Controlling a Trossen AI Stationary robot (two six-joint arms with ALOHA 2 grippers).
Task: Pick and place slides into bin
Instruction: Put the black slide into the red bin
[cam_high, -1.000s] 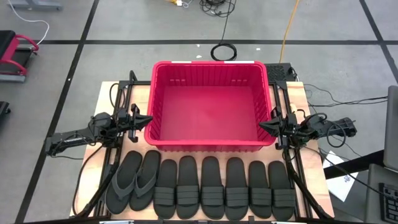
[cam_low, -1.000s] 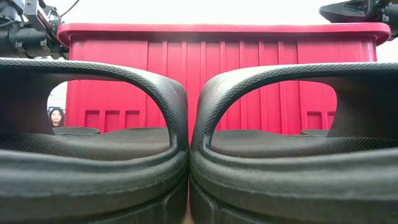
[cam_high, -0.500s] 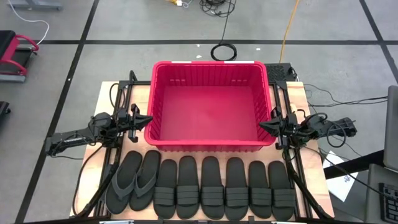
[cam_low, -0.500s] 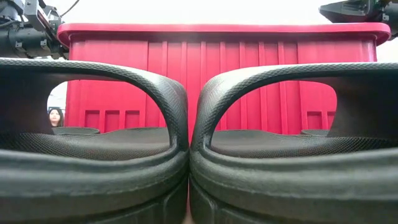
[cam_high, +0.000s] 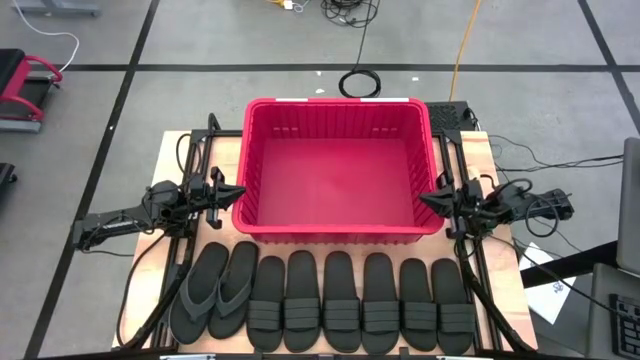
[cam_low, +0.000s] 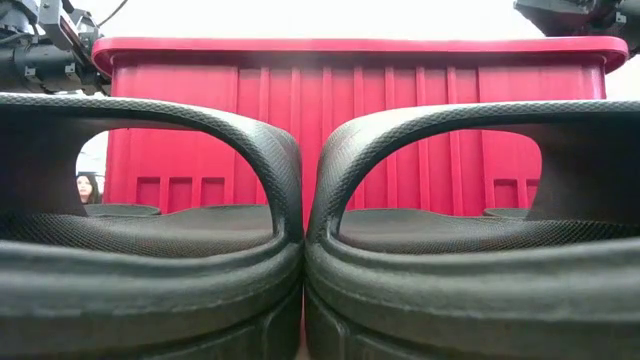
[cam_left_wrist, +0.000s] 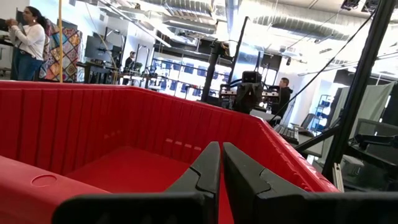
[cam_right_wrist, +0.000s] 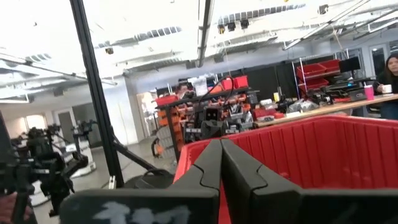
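Note:
The red bin (cam_high: 340, 170) stands on the table's far middle and is empty. Eight black slides lie soles down in a row along the near edge: two thong-strapped ones at the left (cam_high: 212, 290) and six with wide ribbed bands (cam_high: 360, 303) to their right. Two of the banded slides fill the low view (cam_low: 150, 250) (cam_low: 470, 250), with the bin's wall (cam_low: 350, 110) behind them. My left gripper (cam_high: 238, 192) is shut and empty beside the bin's left near corner, above rim height (cam_left_wrist: 221, 149). My right gripper (cam_high: 422, 200) is shut and empty beside the bin's right near corner (cam_right_wrist: 221, 144).
Black frame rails (cam_high: 190, 160) (cam_high: 462, 160) run along both sides of the wooden table top (cam_high: 168, 160). A cable coil (cam_high: 360, 82) lies on the floor behind the bin. A person (cam_left_wrist: 25, 43) stands far off in the room.
My right gripper has gone up a little beside the bin's right near corner and stays shut. The slides and the bin have not moved.

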